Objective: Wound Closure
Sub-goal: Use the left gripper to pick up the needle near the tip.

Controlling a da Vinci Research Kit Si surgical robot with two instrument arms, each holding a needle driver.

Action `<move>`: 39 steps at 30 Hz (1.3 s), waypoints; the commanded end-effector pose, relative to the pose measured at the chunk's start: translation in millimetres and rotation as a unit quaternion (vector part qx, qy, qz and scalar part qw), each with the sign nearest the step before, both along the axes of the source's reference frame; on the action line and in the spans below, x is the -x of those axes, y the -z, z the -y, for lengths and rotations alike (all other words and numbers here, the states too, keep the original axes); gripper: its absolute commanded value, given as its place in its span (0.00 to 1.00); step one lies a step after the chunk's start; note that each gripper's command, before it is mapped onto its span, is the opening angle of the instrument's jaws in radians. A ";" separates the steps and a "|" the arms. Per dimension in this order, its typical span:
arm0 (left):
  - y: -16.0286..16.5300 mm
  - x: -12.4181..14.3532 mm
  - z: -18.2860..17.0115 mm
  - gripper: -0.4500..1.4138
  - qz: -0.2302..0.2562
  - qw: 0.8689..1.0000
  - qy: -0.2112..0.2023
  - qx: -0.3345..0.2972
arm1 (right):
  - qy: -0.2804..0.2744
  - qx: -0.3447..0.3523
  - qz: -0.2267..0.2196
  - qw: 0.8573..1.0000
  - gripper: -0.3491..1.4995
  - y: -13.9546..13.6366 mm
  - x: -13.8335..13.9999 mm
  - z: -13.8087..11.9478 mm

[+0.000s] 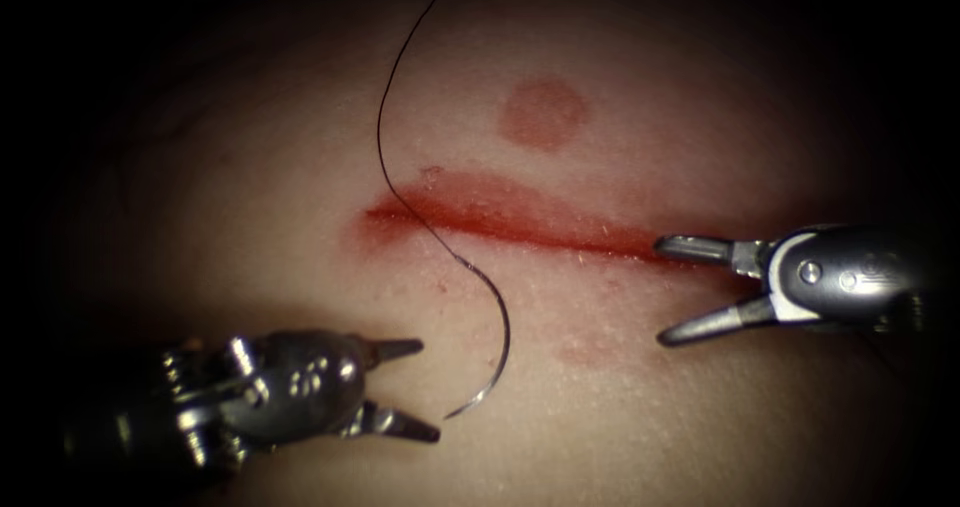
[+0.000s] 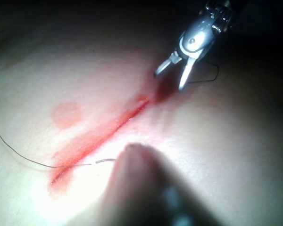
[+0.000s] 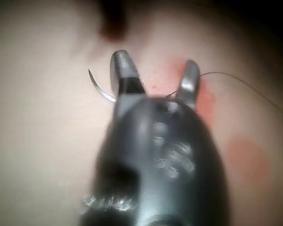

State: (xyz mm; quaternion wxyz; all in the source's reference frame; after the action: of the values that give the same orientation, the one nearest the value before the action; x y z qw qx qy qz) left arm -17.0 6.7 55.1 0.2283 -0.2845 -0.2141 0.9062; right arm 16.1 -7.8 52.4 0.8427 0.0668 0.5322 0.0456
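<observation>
While both end effectors [image 1: 425,387] [image 1: 668,292] gape, needle [image 1: 497,352] lies free.

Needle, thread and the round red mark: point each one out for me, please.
needle [image 1: 503,337]: endoscope view, middle of its curve, lying on the tissue.
thread [image 1: 380,127]: endoscope view, strand above the cut.
round red mark [image 1: 542,113]: endoscope view, its centre.

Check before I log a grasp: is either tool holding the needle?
No: the needle lies free on the tissue, between the open left tool and open right tool.
</observation>
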 end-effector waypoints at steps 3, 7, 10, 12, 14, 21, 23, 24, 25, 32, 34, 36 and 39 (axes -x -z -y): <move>-1.1 1.5 0.5 0.50 0.001 1.000 0.005 -0.010 | 0.003 -0.001 0.001 1.000 0.75 -0.7 -0.9 0.7; -2.0 2.7 1.0 0.49 -0.001 1.000 0.015 -0.018 | 0.004 -0.001 0.002 1.000 0.75 -0.8 -1.0 0.8; -2.8 3.4 1.7 0.46 -0.001 1.000 0.018 -0.022 | 0.005 -0.001 0.004 1.000 0.75 -0.8 -1.0 0.8; -3.5 3.5 2.0 0.43 -0.006 1.000 0.014 -0.021 | 0.005 -0.001 0.004 1.000 0.75 -0.9 -1.0 0.8; -4.2 3.5 1.9 0.43 -0.009 1.000 0.012 -0.021 | 0.005 -0.001 0.004 1.000 0.75 -0.9 -1.1 0.8; -4.8 3.1 1.4 0.44 0.006 1.000 0.000 -0.008 | 0.006 -0.002 0.005 1.000 0.75 -0.9 -1.1 0.8; -4.9 2.8 1.4 0.44 0.018 1.000 0.001 -0.007 | 0.006 -0.002 0.005 1.000 0.75 -0.9 -1.0 0.8; -5.0 2.7 1.4 0.43 0.021 1.000 0.002 -0.007 | 0.006 -0.002 0.005 1.000 0.75 -0.9 -1.0 0.8; -5.1 2.7 1.4 0.43 0.022 1.000 0.002 -0.006 | 0.006 -0.002 0.005 1.000 0.75 -0.9 -1.0 0.8; -5.9 3.3 1.6 0.43 0.033 0.999 0.005 0.000 | 0.006 -0.001 0.005 1.000 0.75 -0.9 -1.0 0.8; -6.3 3.0 1.7 0.43 0.051 0.999 0.002 0.018 | 0.006 -0.001 0.005 1.000 0.75 -0.9 -1.0 0.8; -6.7 2.7 2.1 0.42 0.065 0.997 0.009 0.027 | 0.006 -0.001 0.005 1.000 0.75 -0.9 -1.0 0.9; -7.8 2.0 3.6 0.39 0.086 0.995 0.020 0.048 | 0.006 -0.001 0.005 1.000 0.75 -0.9 -1.0 0.9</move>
State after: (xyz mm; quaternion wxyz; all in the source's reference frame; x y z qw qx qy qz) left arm -18.4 3.5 62.3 0.2157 -0.3757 -0.1830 0.8825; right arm 16.6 -8.2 52.8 0.8459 0.0694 0.5272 0.0418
